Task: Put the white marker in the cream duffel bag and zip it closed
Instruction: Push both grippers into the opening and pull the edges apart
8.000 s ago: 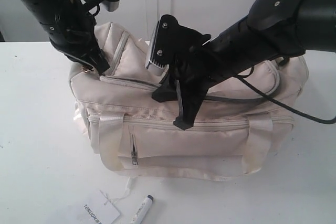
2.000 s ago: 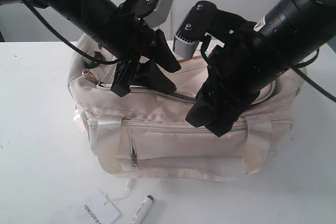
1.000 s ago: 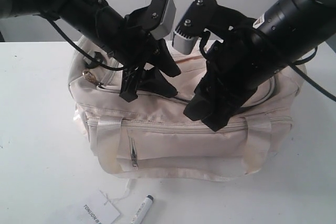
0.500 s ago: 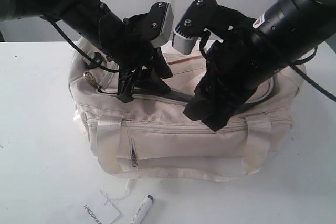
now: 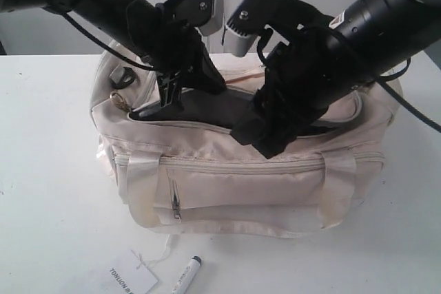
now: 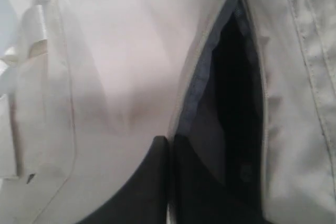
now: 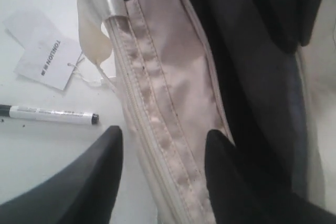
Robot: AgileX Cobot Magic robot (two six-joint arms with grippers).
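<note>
Exterior view, left to right: on the white table (image 5: pixel 48 204), just beside a paper tag (image 5: pixel 131 281), the white marker (image 5: pixel 185 275) lies flat in front of the cream duffel bag (image 5: pixel 241 184), outside it and in neither gripper, so the main part of the job is not yet done. The bag's top is unzipped and its mouth gapes, dark inside showing, which suggests the opening stage is largely complete; picking up the marker, dropping it in and zipping the bag shut all remain. Over the left half of the mouth, the left gripper (image 5: pixel 169 98) reaches about level from an arm slanting in from the upper left. The left wrist view shows its two dark fingers (image 6: pixel 147 192) pressed almost together at the lip of the opening, apparently pinching that fabric edge and holding it up. Further right, the right gripper (image 5: pixel 260 135) angles down from the upper right to the near lip. The right wrist view shows its jaws spread wide, one finger outside the bag above the table, the other over the dark interior, the lip's seam between them and nothing clasped.
</note>
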